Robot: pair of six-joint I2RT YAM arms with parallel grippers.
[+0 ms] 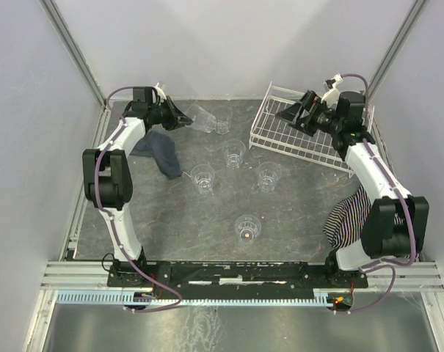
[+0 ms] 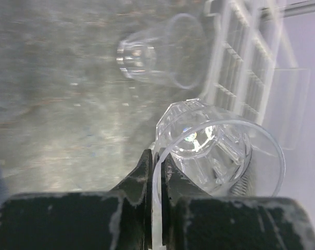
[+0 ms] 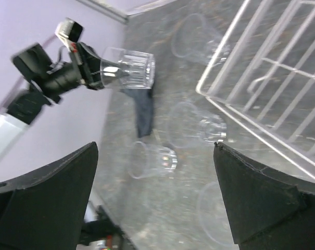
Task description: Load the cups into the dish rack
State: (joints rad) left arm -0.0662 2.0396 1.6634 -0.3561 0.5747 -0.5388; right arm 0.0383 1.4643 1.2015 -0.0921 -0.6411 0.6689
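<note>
My left gripper (image 1: 179,117) is shut on the rim of a clear ribbed cup (image 1: 202,117) and holds it tilted above the table's far left. In the left wrist view the fingers (image 2: 141,172) pinch the wall of this cup (image 2: 209,151). It also shows in the right wrist view (image 3: 128,67). Another cup (image 1: 222,128) stands just beyond it, and several more stand on the table (image 1: 234,152) (image 1: 202,178) (image 1: 268,176) (image 1: 247,228). The white wire dish rack (image 1: 310,141) holds no cups. My right gripper (image 1: 295,114) is open and empty over the rack's left end.
A dark blue cloth (image 1: 159,150) lies under the left arm. A striped cloth (image 1: 350,216) lies by the right arm's base. Grey walls close in the back and sides. In the right wrist view the rack's corner (image 3: 209,91) sits close to the cups.
</note>
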